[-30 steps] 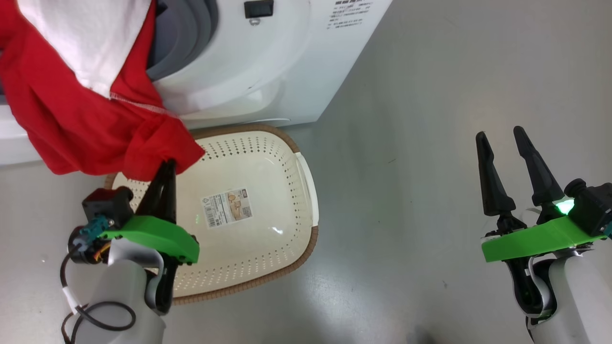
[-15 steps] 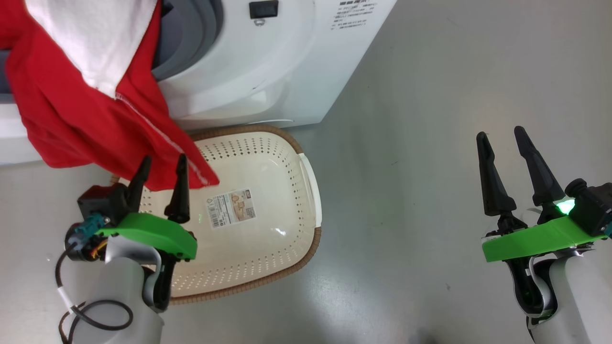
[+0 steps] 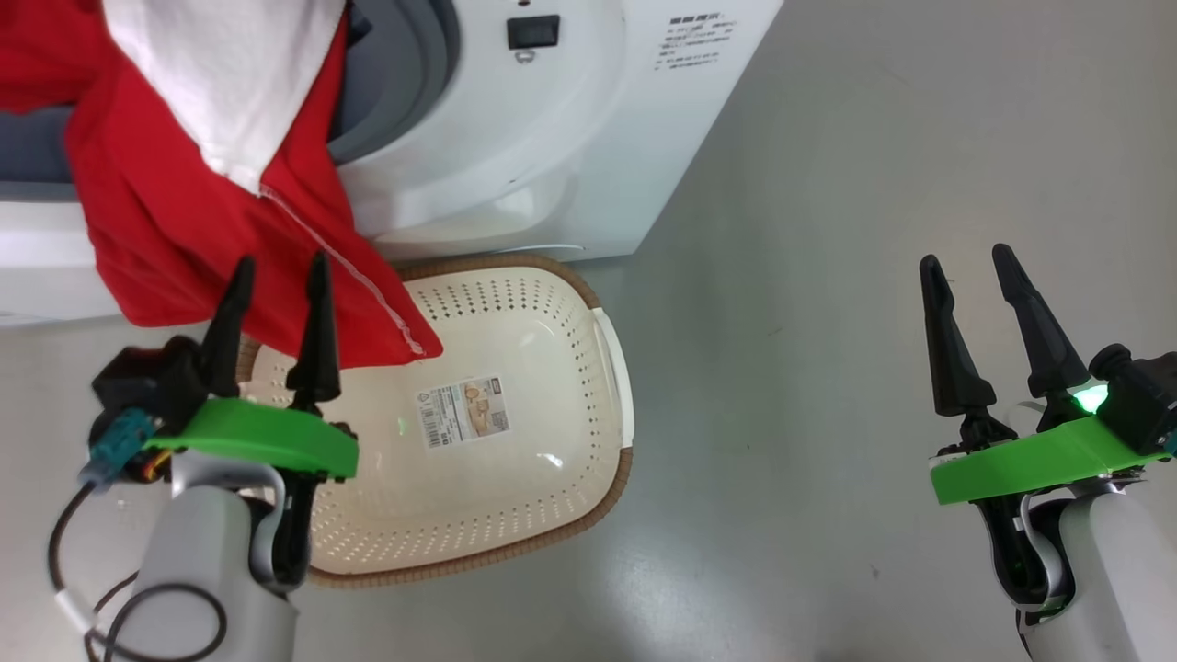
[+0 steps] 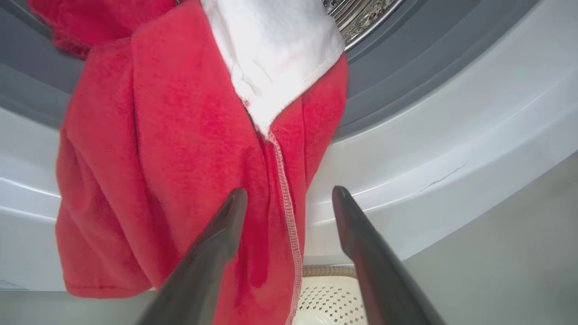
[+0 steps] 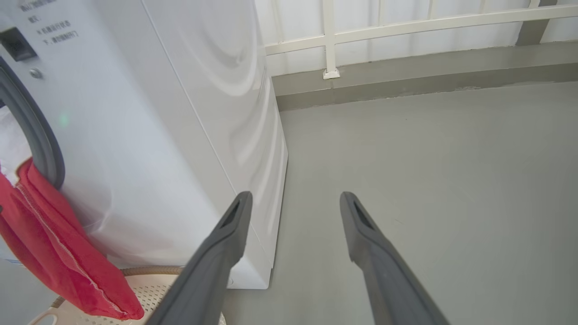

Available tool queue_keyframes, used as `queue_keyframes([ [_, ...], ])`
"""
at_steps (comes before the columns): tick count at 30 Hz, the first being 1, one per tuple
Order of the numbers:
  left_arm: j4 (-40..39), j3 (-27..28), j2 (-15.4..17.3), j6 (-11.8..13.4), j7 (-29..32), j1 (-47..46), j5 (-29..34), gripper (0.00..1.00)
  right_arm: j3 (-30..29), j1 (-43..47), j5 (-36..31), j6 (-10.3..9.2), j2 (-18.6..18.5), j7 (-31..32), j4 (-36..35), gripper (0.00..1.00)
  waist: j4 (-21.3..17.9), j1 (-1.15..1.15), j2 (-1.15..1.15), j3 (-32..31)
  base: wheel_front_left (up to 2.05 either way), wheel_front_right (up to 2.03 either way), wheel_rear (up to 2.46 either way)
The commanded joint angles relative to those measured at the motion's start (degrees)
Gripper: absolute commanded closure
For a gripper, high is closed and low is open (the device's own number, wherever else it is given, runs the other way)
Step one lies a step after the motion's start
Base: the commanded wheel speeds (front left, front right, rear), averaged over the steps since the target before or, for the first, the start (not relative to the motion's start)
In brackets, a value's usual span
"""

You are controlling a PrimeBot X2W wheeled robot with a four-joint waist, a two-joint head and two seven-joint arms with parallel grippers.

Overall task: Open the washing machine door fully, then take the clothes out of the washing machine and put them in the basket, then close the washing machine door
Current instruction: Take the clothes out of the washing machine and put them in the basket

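While the clothes (image 3: 184,211) are draped out of the washing machine's (image 3: 552,165) opening, their lower hem is seen hanging over the far left corner of the basket (image 3: 552,386). That basket is set just in front of the machine, evidently so that whatever is pulled free drops inside. Nothing but a sticker (image 3: 464,416) is seen on its bottom, and the bulk of the red fabric is held up by the grey door seal (image 3: 405,83) above the basket.

The left gripper (image 3: 281,260) is raised at the basket's left edge, its fingers spread wide and nothing clamped. Red cloth is seen just beyond them in the left wrist view, though contact cannot be told. The right gripper (image 3: 965,256) is parked well to the basket's right over the bare floor (image 3: 828,276), fingers likewise apart and empty, apparently kept clear of the work. A fresh grip higher on the fabric is judged necessary before the load can be lowered in.
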Motion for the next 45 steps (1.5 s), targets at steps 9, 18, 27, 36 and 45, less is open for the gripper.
queue_keyframes([
  [9, -9.5, 4.0, 1.1, -0.3, -0.3, 6.2, -0.2, 0.0, 0.7, 1.3, -0.5, 0.36, -1.4, -0.4, -1.1, 0.0, 1.5, 0.0, 0.0, -2.0, 0.0, 0.0, 0.0],
  [18, -16.1, 4.3, 1.1, 1.2, -0.3, 12.0, -0.4, 0.0, 1.2, 2.1, -0.5, 0.36, -1.9, -0.4, -0.7, 0.0, 2.3, 0.0, 0.0, -3.8, 0.0, 0.0, 0.0],
  [27, -21.6, 3.8, 1.1, 4.0, -0.3, 18.4, -0.7, 0.0, 1.8, 2.9, -0.4, 0.36, -1.9, -0.4, -0.5, 0.0, 2.1, 0.0, 0.0, -5.1, 0.0, 0.0, 0.0],
  [36, -23.7, 2.6, 1.1, 5.3, -0.3, 19.3, -1.0, 0.0, 2.0, 3.4, -0.2, 0.36, -1.8, -0.4, -0.5, 0.0, 1.9, 0.0, 0.0, -5.4, 0.0, 0.0, 0.0],
  [45, -23.1, 2.9, 1.1, 5.0, -0.3, 15.7, 0.3, 0.0, 2.1, 3.6, -0.3, 0.36, -1.6, -0.4, -0.5, 0.0, 2.1, 0.0, 0.0, -5.5, 0.0, 0.0, 0.0],
])
